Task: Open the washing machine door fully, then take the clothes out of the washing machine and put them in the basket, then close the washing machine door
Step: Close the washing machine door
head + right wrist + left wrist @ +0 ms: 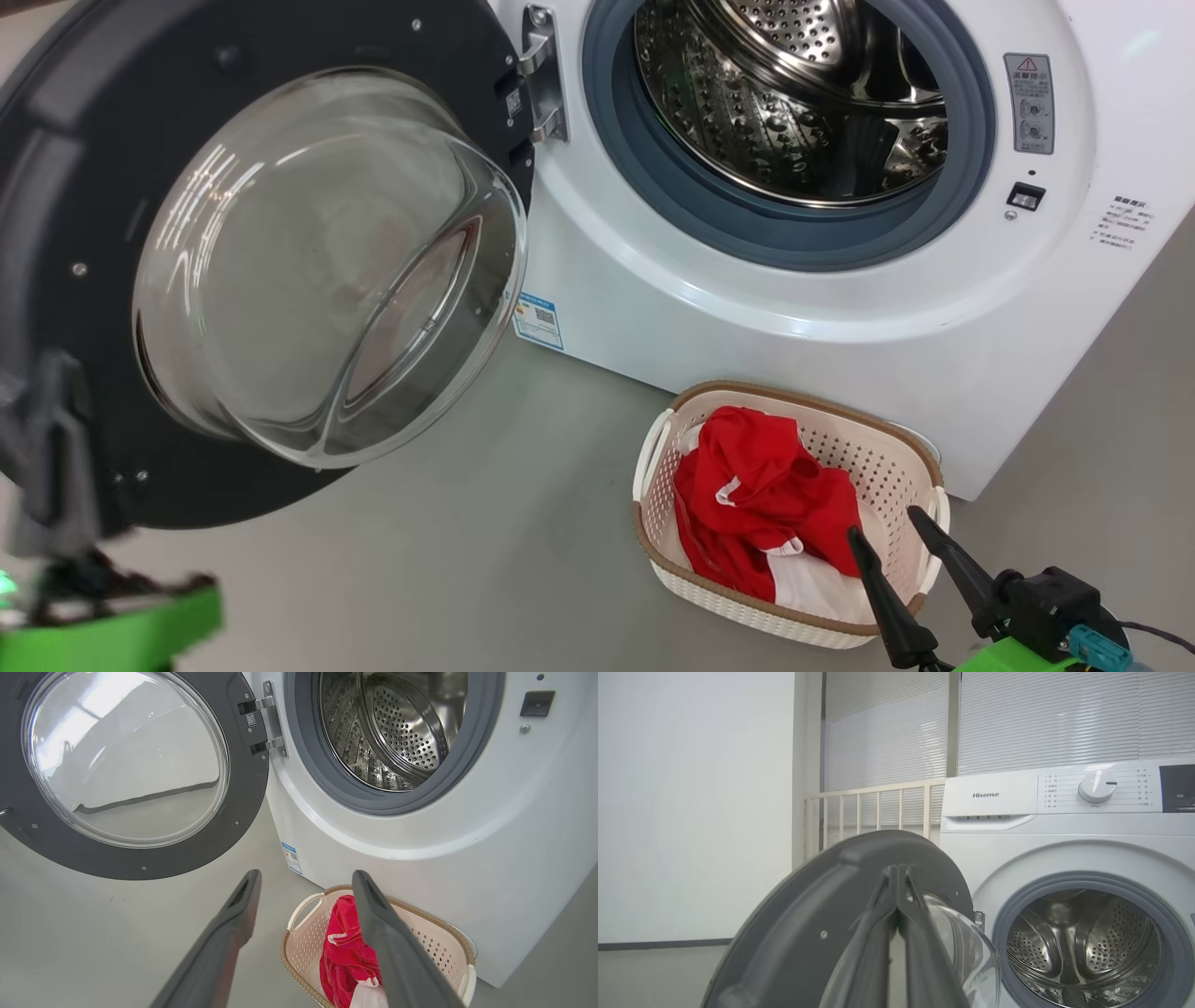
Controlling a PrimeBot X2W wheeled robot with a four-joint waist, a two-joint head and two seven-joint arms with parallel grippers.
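The washing machine (pixel 747 308) stands with its steel drum (pixel 794 103) showing no clothes inside. The washing machine door (pixel 75 140) hangs swung open to the left, its glass bowl facing me. My left gripper (pixel 51 392) is a blurred dark shape at the door's lower left edge. In the left wrist view the left gripper (pixel 896 870) is shut, fingers pressed together in front of the door (pixel 808 914); I cannot tell whether they touch it. The red clothes (pixel 756 485) lie in the basket (pixel 887 467). My right gripper (pixel 887 527) is open above the basket's near right corner.
Grey floor spreads between the door and the basket. In the right wrist view the right gripper (pixel 306 877) frames the basket (pixel 303 947) and clothes (pixel 343 947), with the door (pixel 243 788) and machine (pixel 467 858) beyond. A pale railing (pixel 878 807) stands behind the machine (pixel 994 826).
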